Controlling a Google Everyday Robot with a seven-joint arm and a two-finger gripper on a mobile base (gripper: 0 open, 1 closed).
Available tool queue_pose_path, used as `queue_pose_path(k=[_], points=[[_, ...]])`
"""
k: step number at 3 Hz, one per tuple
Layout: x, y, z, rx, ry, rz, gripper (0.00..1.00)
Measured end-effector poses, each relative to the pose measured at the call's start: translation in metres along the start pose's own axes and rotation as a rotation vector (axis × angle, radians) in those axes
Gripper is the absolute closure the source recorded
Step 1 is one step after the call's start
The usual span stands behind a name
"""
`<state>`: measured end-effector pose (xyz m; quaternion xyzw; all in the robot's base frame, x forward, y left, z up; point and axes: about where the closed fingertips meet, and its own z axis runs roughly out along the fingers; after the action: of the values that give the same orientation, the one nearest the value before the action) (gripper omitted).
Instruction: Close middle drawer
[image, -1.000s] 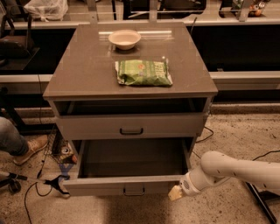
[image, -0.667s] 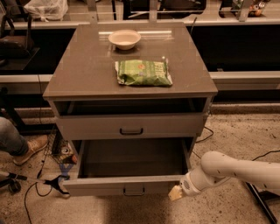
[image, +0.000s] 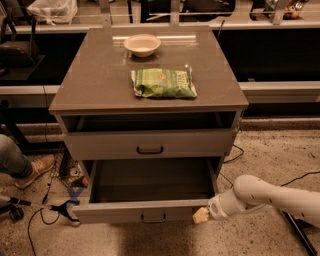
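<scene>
The middle drawer (image: 145, 212) is pulled far out of the grey cabinet, showing its deep dark-floored box and a small dark bar handle on its flat front. My gripper (image: 201, 215) sits at the right end of that drawer front, touching or almost touching it, with the white arm (image: 270, 196) coming in from the right. Above it, the taller-fronted top drawer (image: 150, 144) with its own bar handle stands slightly out from the cabinet. The lowest drawer is hidden under the open one.
On the cabinet top (image: 95, 85) lie a green snack bag (image: 164, 83) and a white bowl (image: 142, 44). A person's shoe (image: 34, 170) and cables (image: 50, 207) are on the floor at the left. More cables run at the right.
</scene>
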<state>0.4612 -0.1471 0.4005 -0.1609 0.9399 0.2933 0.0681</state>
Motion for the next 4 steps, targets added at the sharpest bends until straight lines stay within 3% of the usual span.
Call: queue_pose_path(k=[1, 3, 4], points=[[-0.014, -0.007, 0.003, -0.007, -0.051, 0.006, 1.00], [-0.092, -0.021, 0.021, -0.037, -0.231, 0.018, 1.00], [-0.147, -0.019, 0.034, -0.070, -0.311, 0.004, 1.00]])
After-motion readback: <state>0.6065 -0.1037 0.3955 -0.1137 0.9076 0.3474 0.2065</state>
